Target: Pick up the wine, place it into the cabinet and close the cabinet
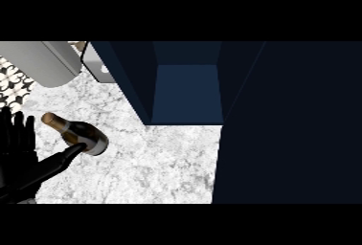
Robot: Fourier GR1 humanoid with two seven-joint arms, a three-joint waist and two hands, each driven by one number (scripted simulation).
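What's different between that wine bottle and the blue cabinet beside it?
The wine bottle is small and dark with a golden neck; the cabinet is far bigger and dark blue. The bottle is rounded, the cabinet boxy and open. The left hand has its thumb at the bottle, not the cabinet. Both rest on the marble counter.

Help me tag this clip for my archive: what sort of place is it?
Most likely a kitchen counter. A white marbled countertop fills the view, an open dark blue cabinet stands at its back, and a wine bottle sits by the robot's left hand.
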